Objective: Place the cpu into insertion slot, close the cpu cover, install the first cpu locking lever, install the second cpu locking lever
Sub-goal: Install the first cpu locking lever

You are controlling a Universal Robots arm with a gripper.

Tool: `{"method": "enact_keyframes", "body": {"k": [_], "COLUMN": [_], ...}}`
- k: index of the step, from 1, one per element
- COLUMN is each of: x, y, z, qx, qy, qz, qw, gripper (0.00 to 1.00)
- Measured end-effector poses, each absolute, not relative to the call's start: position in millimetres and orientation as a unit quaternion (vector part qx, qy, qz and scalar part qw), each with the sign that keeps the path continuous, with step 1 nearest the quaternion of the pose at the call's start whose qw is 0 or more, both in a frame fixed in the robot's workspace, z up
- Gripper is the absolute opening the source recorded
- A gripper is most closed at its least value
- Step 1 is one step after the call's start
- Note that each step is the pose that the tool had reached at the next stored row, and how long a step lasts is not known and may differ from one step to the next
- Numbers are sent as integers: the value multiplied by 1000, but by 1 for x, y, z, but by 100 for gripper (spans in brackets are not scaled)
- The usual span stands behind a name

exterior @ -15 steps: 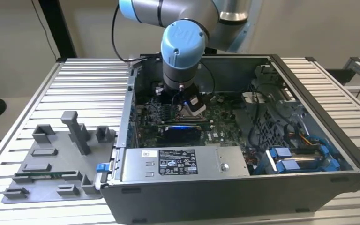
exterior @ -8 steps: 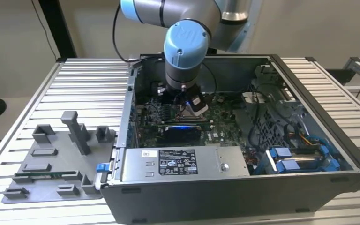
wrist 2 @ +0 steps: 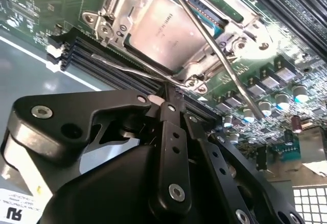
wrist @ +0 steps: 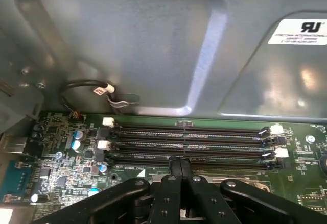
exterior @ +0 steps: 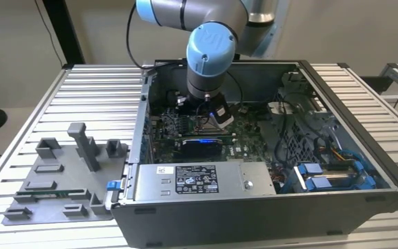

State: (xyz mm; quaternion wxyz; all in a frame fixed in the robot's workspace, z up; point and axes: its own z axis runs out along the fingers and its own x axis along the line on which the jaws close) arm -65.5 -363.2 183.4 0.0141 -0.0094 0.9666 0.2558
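In the second wrist view the cpu (wrist 2: 161,30) lies flat in the insertion slot on the green board, silvery top showing. The cpu cover (wrist 2: 116,9) lies down around it as a silvery frame. One long locking lever (wrist 2: 214,50) slants across the cover's corner. A second thin lever (wrist 2: 127,67) runs along the socket's edge and ends at my fingertips. My gripper (wrist 2: 171,94) is shut, its black fingers pressed together just beside the socket and touching that lever's end. In the exterior view the gripper (exterior: 209,111) reaches down into the open computer case.
Long black memory slots (wrist: 189,142) lie next to the fingertips, with the grey case wall (wrist: 127,40) beyond them. Capacitors (wrist 2: 276,101) stand near the socket. The power supply (exterior: 192,181) and blue drive brackets (exterior: 330,176) fill the case front. A grey fixture plate (exterior: 60,181) sits outside.
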Motion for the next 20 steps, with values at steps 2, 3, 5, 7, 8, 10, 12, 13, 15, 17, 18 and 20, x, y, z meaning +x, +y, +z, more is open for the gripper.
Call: {"method": "enact_keyframes", "body": {"k": [2, 3, 5, 7, 8, 10, 12, 13, 15, 17, 18, 20], "x": [-63, -62, -61, -60, -59, -58, -56, -55, -53, -50, -49, -46], "y": [-363, -363, -363, -363, -363, -363, -363, -363, -363, -363, -363, -363], "z": [183, 183, 183, 183, 183, 183, 183, 183, 183, 183, 183, 183], "qx": [-10, -11, -12, -14, -15, -16, -18, -19, -20, -22, -23, -25], "qy": [967, 967, 967, 966, 966, 966, 966, 966, 966, 966, 966, 966], "qz": [256, 256, 256, 256, 256, 256, 257, 257, 257, 257, 257, 257], "qw": [14, 14, 13, 13, 13, 12, 12, 12, 11, 11, 10, 10], "gripper": [0, 0, 0, 0, 0, 0, 0, 0, 0, 0, 0, 0]}}
